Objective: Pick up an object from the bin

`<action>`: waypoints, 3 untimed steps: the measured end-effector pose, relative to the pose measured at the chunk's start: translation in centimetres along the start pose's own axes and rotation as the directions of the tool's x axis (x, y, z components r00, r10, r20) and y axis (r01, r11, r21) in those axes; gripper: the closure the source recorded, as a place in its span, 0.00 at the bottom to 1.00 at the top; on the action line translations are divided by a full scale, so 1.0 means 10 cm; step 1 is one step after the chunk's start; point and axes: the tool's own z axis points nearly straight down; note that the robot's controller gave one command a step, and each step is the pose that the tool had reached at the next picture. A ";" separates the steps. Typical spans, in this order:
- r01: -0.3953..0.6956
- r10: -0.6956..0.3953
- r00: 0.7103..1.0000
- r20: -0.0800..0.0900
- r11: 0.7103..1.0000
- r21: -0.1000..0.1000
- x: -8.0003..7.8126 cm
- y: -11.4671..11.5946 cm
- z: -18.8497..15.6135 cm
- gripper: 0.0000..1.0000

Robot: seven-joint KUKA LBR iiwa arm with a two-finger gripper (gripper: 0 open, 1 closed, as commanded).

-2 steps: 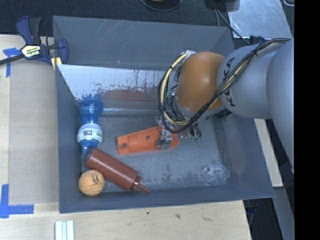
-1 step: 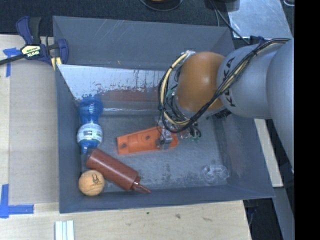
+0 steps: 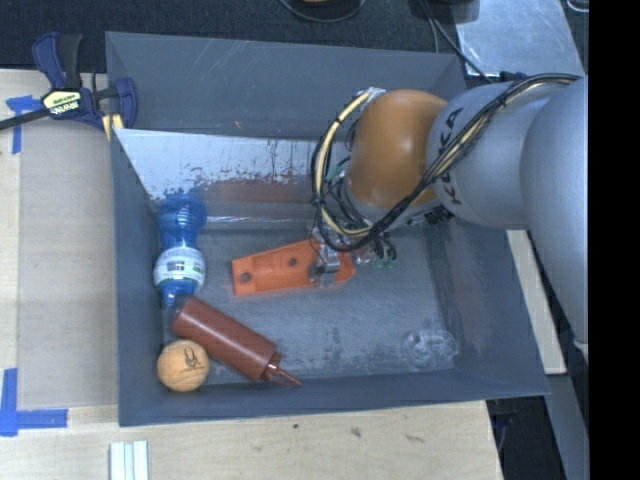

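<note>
My gripper (image 3: 326, 255) is down in the middle of the bin, mostly hidden under the arm's wrist. It sits right at the right end of a flat orange block with two holes (image 3: 272, 271), which lies on the bin floor pointing left. A blue plastic bottle with a white label (image 3: 180, 251) lies along the left wall. A brown-red cylinder with a pointed tip (image 3: 228, 342) lies slanted near the front left.
A small tan wooden ball (image 3: 183, 365) rests in the front left corner, touching the cylinder. Bare bin floor stretches across the right half, in front of the gripper. The arm comes in over the bin's right wall.
</note>
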 end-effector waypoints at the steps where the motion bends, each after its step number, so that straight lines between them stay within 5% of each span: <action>1: -0.022 0.022 1.000 0.003 1.000 -0.003 -0.05 -0.04 0.00 1.00; 2: 0.031 -0.031 0.999 0.011 1.000 0.002 -0.06 0.19 -0.01 1.00; 3: 0.031 -0.031 0.999 0.013 1.000 -0.005 -0.23 0.01 0.00 1.00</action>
